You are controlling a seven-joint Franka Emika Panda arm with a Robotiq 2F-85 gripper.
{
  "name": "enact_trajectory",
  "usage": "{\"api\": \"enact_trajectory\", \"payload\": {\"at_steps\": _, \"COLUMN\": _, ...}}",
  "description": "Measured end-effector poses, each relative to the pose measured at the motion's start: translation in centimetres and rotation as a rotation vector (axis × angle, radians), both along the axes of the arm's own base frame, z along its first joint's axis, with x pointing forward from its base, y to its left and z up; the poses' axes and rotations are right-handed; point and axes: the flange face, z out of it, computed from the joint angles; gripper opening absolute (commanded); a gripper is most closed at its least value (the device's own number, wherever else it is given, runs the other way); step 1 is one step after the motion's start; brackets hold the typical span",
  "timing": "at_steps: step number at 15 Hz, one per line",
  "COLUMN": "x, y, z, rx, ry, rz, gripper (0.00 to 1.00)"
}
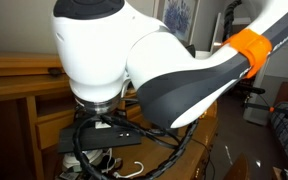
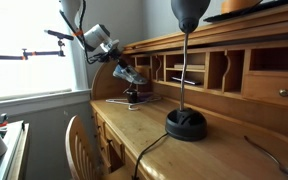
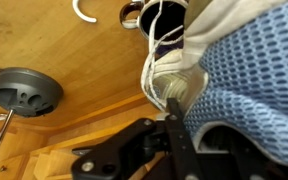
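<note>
A blue mesh shoe (image 3: 249, 75) with a white toe and white laces fills the right of the wrist view. My gripper (image 3: 187, 103) is shut on it; one black finger (image 3: 174, 125) presses against its white edge and the other finger is hidden behind the shoe. In an exterior view the gripper (image 2: 123, 69) hangs tilted over the far end of the wooden desk (image 2: 149, 135), holding the bluish shoe (image 2: 134, 77) above a small dark object (image 2: 134, 98) on the desktop.
A desk lamp with a round black base (image 2: 186, 125) stands mid-desk; that base (image 3: 26, 92) shows grey in the wrist view. Pigeonholes (image 2: 189, 70) line the desk's back. A wooden chair (image 2: 81, 148) is tucked in front. The arm's white body (image 1: 94, 45) and cables (image 1: 104, 140) block an exterior view.
</note>
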Motion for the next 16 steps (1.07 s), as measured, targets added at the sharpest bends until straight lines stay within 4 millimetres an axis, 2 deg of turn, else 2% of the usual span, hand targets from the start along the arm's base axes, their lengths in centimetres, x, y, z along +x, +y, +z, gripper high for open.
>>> {"api": "enact_trajectory", "payload": {"at_steps": 4, "x": -2.3, "y": -1.0, "z": 1.6, "rx": -0.026, "ry": -0.043, "rz": -0.039, "gripper": 0.03}}
{"api": "enact_trajectory", "payload": {"at_steps": 8, "x": -4.6, "y": -3.3, "z": 2.7, "rx": -0.047, "ry": -0.046, "rz": -0.079, "gripper": 0.03}}
{"api": "enact_trajectory", "payload": {"at_steps": 11, "x": -5.9, "y": -5.6, "z": 2.8, "rx": -0.061, "ry": -0.035, "rz": -0.103, "gripper": 0.03}}
{"api": "enact_trajectory", "payload": {"at_steps": 16, "x": -7.0, "y": -10.7, "z": 2.1, "rx": -0.084, "ry": -0.007, "rz": -0.173, "gripper": 0.03}}
